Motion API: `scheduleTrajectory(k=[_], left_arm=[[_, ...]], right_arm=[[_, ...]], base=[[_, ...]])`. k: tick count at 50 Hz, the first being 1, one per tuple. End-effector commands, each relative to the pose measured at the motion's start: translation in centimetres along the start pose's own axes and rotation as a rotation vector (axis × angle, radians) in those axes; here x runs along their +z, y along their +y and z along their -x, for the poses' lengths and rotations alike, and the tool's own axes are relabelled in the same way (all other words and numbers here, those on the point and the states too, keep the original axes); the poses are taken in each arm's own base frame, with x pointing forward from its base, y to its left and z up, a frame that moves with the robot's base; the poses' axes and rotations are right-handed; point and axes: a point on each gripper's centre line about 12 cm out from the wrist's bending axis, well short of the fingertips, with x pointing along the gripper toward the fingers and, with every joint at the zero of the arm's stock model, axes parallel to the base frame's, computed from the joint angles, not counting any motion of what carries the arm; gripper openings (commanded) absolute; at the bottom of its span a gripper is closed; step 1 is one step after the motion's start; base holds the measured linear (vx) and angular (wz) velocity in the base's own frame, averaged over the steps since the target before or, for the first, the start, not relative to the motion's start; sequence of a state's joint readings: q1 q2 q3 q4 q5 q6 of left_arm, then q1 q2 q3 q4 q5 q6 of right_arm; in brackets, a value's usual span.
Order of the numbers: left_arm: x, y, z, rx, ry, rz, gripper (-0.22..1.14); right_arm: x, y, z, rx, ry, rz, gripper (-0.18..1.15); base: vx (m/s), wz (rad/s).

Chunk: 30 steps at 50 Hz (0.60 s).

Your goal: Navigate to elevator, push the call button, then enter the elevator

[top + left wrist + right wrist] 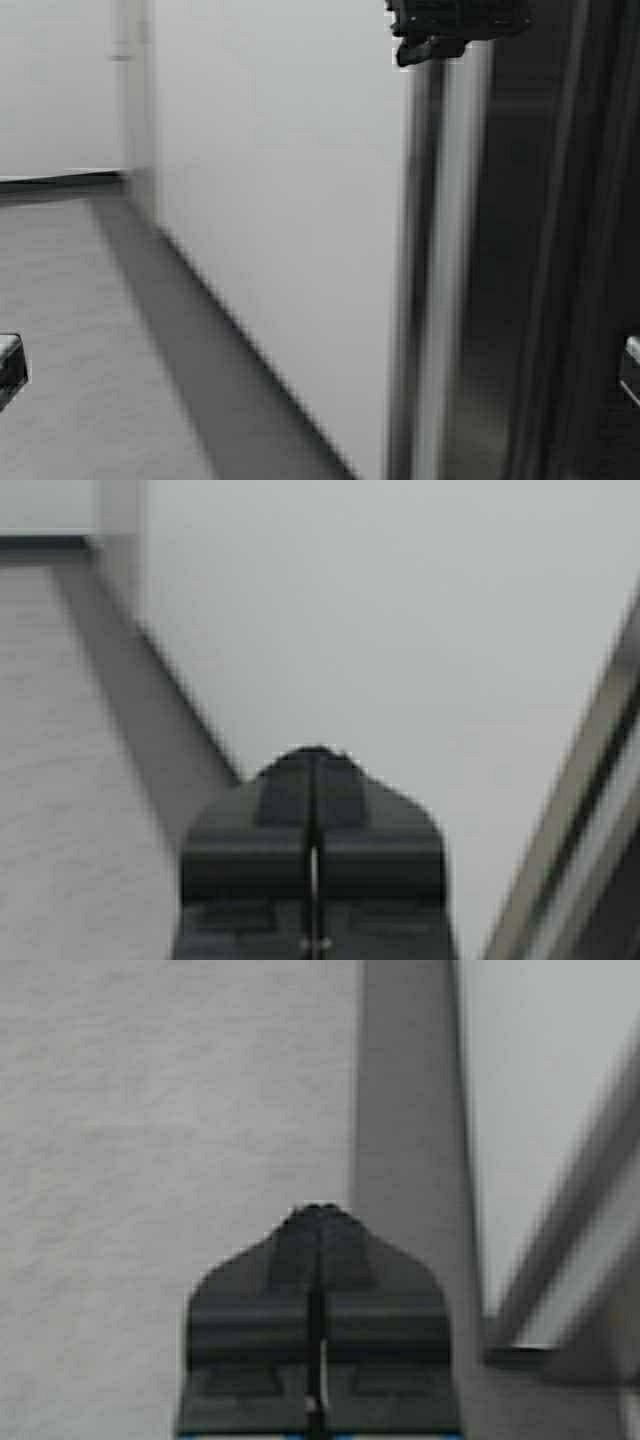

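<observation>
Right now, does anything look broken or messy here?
No, nothing stands out. The white wall and grey floor look clean, the elevator frame stands straight, and the left gripper and right gripper are shut, holding nothing.

My left gripper [314, 770] is dark matt plastic, its two halves pressed flush along a thin seam; my right gripper [318, 1225] has the same dull, ridged finish. The wall [280, 220] looks smooth, pale and matt, like painted plaster. At three o'clock the elevator [450, 280] frame shows brushed metal with streaky gloss. The floor [70, 320] appears finely grained and grey.
</observation>
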State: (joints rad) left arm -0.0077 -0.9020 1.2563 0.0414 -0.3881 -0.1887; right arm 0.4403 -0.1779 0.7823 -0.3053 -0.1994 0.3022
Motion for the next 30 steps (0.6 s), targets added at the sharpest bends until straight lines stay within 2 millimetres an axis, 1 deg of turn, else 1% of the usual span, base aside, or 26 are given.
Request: scheduleTrajectory(k=[1,6,10,16,20,30], left_arm=[[0.8,-0.2,0.0,-0.009,-0.030,0.003,0.02],[0.4,-0.3,0.3,-0.018,-0.027,0.007,0.02],[0.6,-0.8,0.1,-0.039,-0.027,-0.001,0.02],[0.4,-1.1,-0.1,-0.058,-0.015,-0.024,0.02],[0.4,-1.1,-0.3,-0.060,-0.013,-0.023,0.02],[0.4,-1.1,-0.3,-0.062,-0.017,-0.029,0.02]], right_arm=[[1.3,0.1,0.4,0.003,-0.044,0.002,0.05],[1.0,0.0,0.3,0.002,-0.035,0.002,0.05],[0.9,0.5,0.2,0.014,-0.030,0.006,0.05],[0.4,0.5,0.2,0.013,-0.018,0.005,0.05],[0.4,0.7,0.0,0.020,-0.016,0.008,0.05],[0.1,0.7,-0.8,0.021,-0.002,0.005,0.05]], base=[[0.51,-0.64],[0.50,-0.74],[0.50,-0.77],[0.50,-0.70],[0.45,-0.54],[0.43,-0.48]])
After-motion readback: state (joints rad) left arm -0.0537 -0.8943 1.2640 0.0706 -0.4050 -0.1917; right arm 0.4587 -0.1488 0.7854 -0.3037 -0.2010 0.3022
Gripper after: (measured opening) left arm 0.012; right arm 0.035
